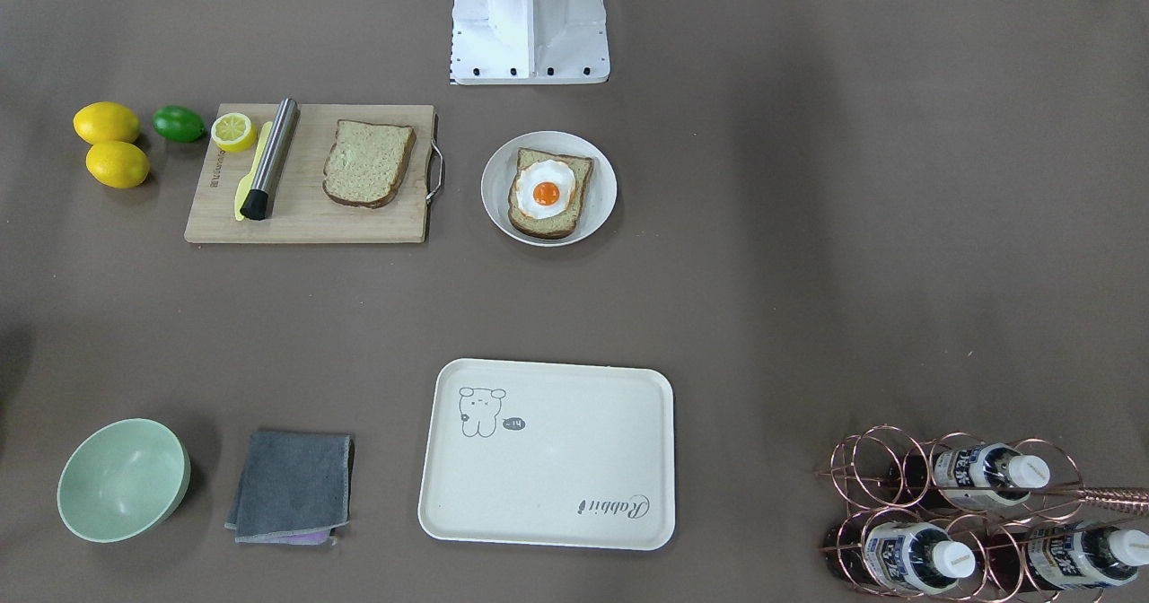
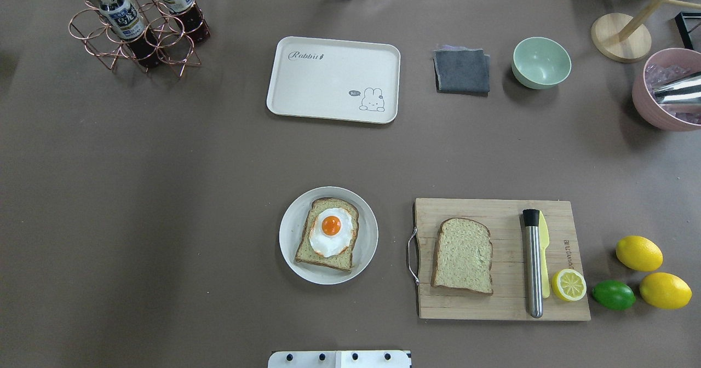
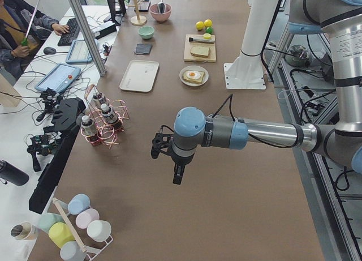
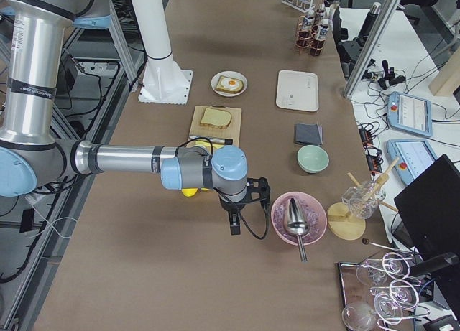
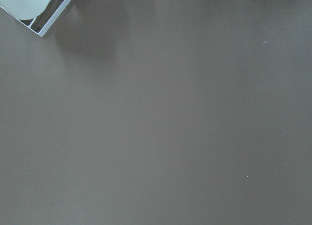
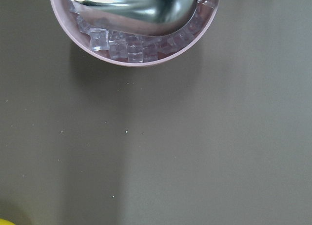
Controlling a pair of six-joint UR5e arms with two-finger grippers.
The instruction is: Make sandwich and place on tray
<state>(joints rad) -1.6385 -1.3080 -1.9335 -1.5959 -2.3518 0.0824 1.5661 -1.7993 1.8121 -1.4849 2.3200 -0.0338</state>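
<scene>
One bread slice [image 2: 306, 250] lies on a round white plate [image 2: 290, 242] with the fried egg [image 2: 331, 231] on top of it. The second slice [image 2: 463, 256] lies bare on the wooden cutting board [image 2: 504, 214]. The cream tray [image 2: 328, 83] with the rabbit drawing sits empty at the far side of the table. My left gripper [image 3: 177, 175] hangs over bare table far off to the left, and shows only in the exterior left view. My right gripper [image 4: 233, 223] hangs beside a pink bowl at the right end, and shows only in the exterior right view. I cannot tell whether either gripper is open or shut.
On the board lie a steel rod [image 2: 532, 264], a yellow knife [image 2: 545, 258] and a lemon half [image 2: 568, 285]. Two lemons [image 2: 638, 253] and a lime [image 2: 613, 294] lie beside it. A grey cloth [image 2: 461, 71], green bowl [image 2: 541, 62], bottle rack [image 2: 137, 26] and pink ice bowl [image 6: 134, 34] with a scoop stand around.
</scene>
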